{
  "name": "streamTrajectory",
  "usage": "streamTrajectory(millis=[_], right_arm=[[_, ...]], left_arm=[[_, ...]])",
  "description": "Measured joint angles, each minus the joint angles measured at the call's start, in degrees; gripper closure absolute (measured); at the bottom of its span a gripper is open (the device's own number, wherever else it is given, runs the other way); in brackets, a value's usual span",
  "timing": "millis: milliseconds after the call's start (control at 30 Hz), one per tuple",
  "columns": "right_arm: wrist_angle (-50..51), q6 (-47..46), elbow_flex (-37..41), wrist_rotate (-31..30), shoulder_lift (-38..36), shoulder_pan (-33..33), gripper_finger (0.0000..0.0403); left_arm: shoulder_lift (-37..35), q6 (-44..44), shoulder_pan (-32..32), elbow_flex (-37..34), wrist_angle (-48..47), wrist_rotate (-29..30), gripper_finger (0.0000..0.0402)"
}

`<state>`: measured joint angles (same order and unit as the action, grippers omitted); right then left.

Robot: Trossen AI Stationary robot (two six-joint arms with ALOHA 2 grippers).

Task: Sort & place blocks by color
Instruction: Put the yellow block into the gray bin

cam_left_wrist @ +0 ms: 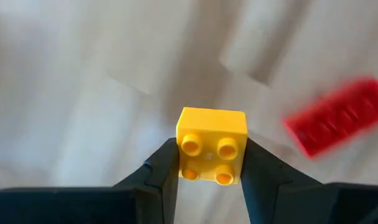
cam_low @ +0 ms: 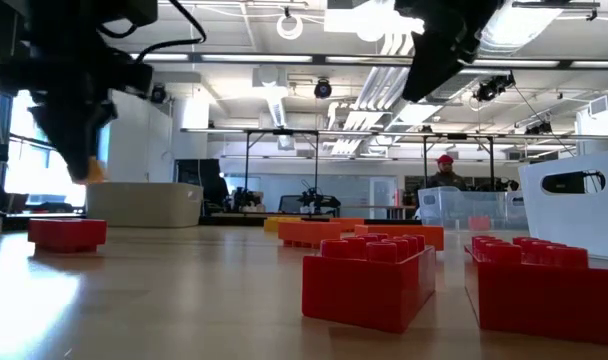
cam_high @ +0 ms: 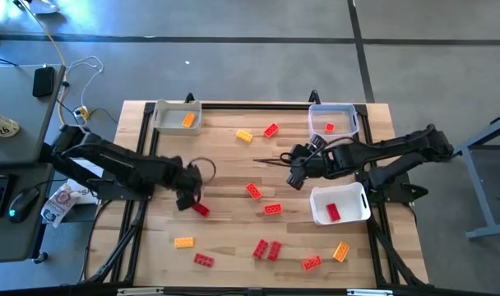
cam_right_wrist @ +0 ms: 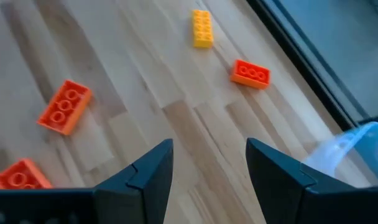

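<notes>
My left gripper [cam_high: 187, 197] hangs over the table's left middle, shut on a yellow four-stud block [cam_left_wrist: 212, 140]. A red block [cam_high: 201, 210] lies flat on the wood just beside it. My right gripper [cam_high: 293, 177] hovers open over the table's right middle, between the far right tray [cam_high: 332, 119] and the near right tray [cam_high: 339, 204]. In its wrist view the open fingers [cam_right_wrist: 209, 155] stand above bare wood, with orange-red blocks [cam_right_wrist: 64, 106] and a yellow block [cam_right_wrist: 202, 28] lying beyond. Several more blocks lie scattered toward the near edge [cam_high: 266, 249]. My left gripper pinches the yellow block by two opposite side walls [cam_left_wrist: 179, 146], one finger on each side. Its studded face points toward the wrist camera. The block is lifted clear of the table, and in the low view it shows below the fingers [cam_low: 94, 170].
A tray at the far left [cam_high: 178, 117] holds a yellow block, the far right tray an orange-red one, the near right tray a red one [cam_high: 332, 212]. Loose blocks lie at mid-table [cam_high: 253, 191] and along the near edge [cam_high: 183, 242]. A red block lies between the two grippers.
</notes>
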<state>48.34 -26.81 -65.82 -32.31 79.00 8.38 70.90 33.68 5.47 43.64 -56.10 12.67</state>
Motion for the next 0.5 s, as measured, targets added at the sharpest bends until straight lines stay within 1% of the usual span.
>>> streamTrajectory(millis=[200, 333, 500], right_arm=[[-5.37, 5.52, 0.0, 3.1, 0.0, -3.46, 0.0214], [-8.98, 7.63, 0.0, 6.6, 0.0, -6.44, 0.0214], [-13.55, 7.76, 0.0, 10.77, 0.22, -9.06, 0.0214]], left_arm=[[-5.24, -6.88, -8.72, 0.02, 0.46, 9.15, 0.0289], [-7.47, -10.12, -14.11, 0.02, 0.95, 13.82, 0.0282], [-8.98, -13.25, -20.62, 0.05, 5.81, 20.84, 0.0285]])
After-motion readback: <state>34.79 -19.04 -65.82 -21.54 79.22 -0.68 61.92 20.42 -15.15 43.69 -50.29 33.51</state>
